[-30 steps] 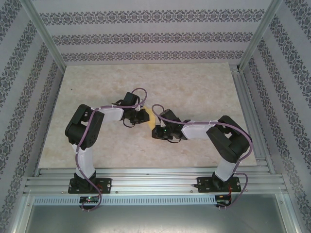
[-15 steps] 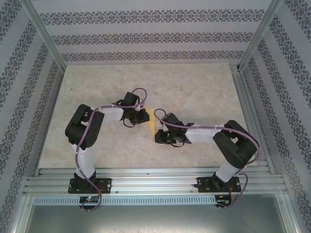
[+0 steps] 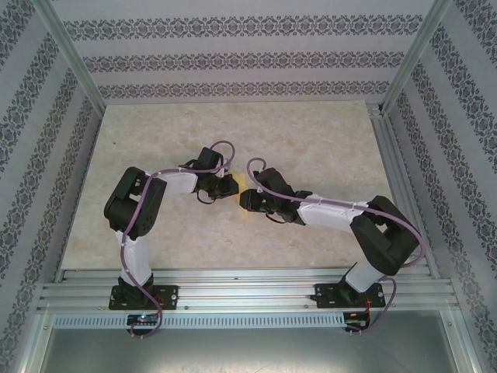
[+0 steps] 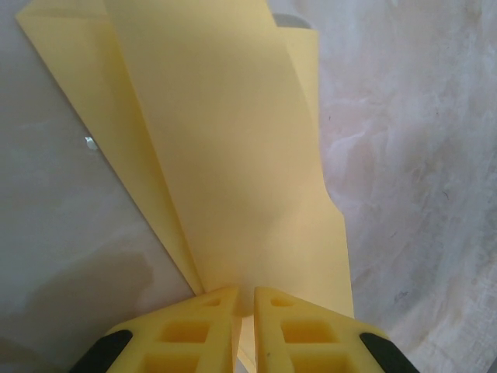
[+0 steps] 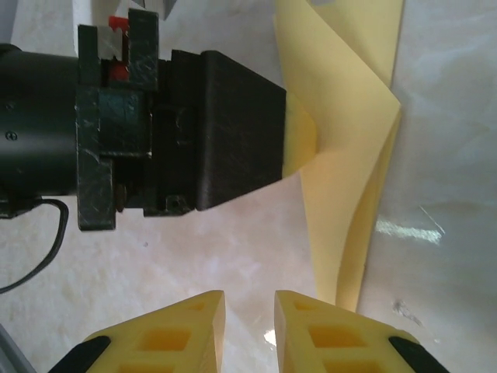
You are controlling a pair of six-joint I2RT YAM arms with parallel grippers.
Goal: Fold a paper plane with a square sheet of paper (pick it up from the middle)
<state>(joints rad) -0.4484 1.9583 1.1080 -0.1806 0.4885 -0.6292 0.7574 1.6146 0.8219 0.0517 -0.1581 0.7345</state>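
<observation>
The square sheet of paper [image 4: 233,155] is folded into a long yellow shape with layered flaps, and it tapers toward one end. My left gripper is shut on the side edge of the paper, partway along. In the right wrist view the paper [image 5: 349,155] runs down the right side, pinched by the left gripper [image 5: 299,148] above it. My right gripper [image 5: 248,295] is open just left of the paper's lower tip, with bare table between its fingers. From above, the two grippers [image 3: 233,186] [image 3: 242,200] meet at mid-table, and a sliver of paper [image 3: 243,183] shows between them.
The marble-patterned tabletop [image 3: 311,140] spreads out on all sides of the grippers. Aluminium rails [image 3: 248,284] run along the near edge, and patterned walls close in the sides and back. A purple cable [image 3: 225,148] loops over the left wrist.
My right arm first drew back toward the near side, then reached forward and left, close to the left gripper. Its jaws have parted a little. The left arm has held still with the paper.
</observation>
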